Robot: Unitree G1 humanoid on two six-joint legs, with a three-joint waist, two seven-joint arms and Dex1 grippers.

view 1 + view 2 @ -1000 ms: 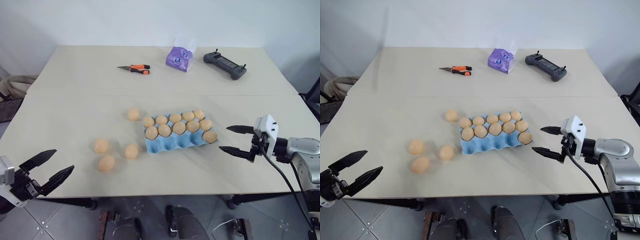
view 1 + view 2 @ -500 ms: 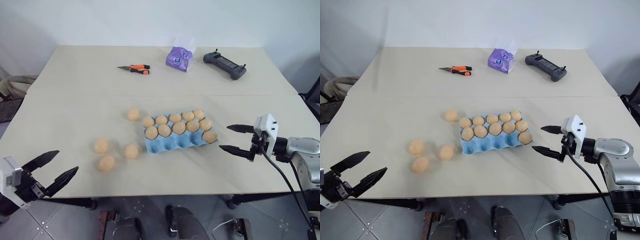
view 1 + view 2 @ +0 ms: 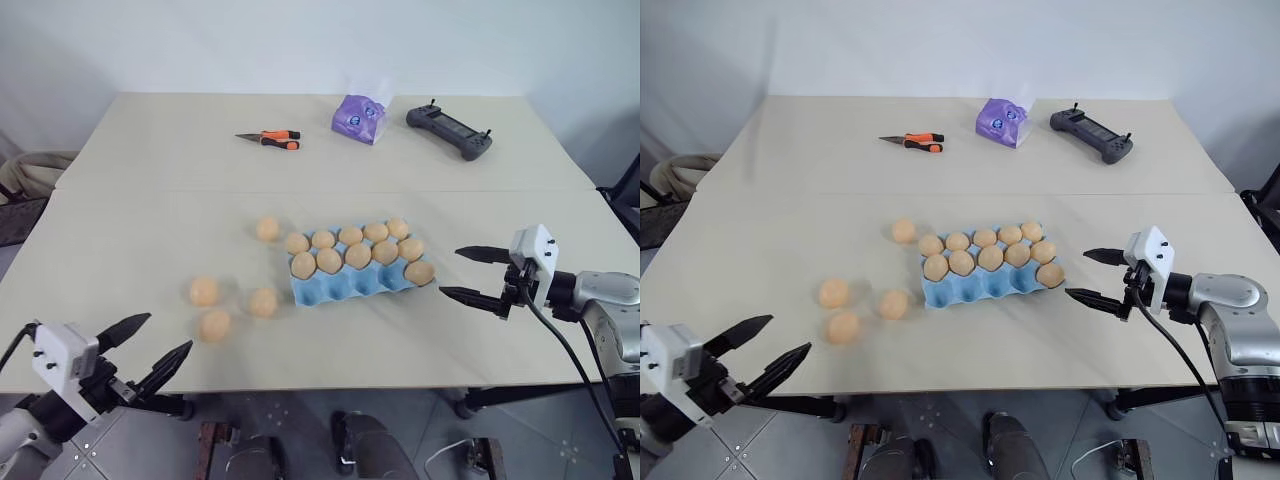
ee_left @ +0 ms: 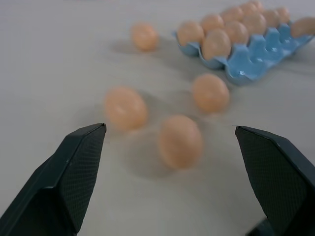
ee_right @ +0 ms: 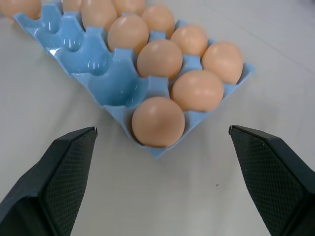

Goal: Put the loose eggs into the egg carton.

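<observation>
Four loose eggs lie on the table left of the egg carton point(image 3: 345, 286): one point(image 3: 267, 229) by its far left corner, and three point(image 3: 204, 291) point(image 3: 263, 302) point(image 3: 214, 325) grouped nearer the front edge. The light blue carton holds several eggs, and its front-row cups stand bare except the one at the right end. My left gripper point(image 3: 168, 332) hangs open just off the table's front edge, pointing at the group of three, with the nearest egg point(image 4: 180, 141) ahead of its fingers. My right gripper point(image 3: 449, 270) is open too, empty, a short way right of the carton's right end point(image 5: 123, 88).
At the back of the table lie orange-handled pliers point(image 3: 270, 137), a purple bag point(image 3: 360, 112) and a black controller point(image 3: 450, 131). A seam point(image 3: 150, 190) runs across the tabletop behind the eggs.
My left gripper has moved right and a little down along the table's front edge, closer to the three grouped eggs. The right gripper, the eggs and the carton have stayed put.
</observation>
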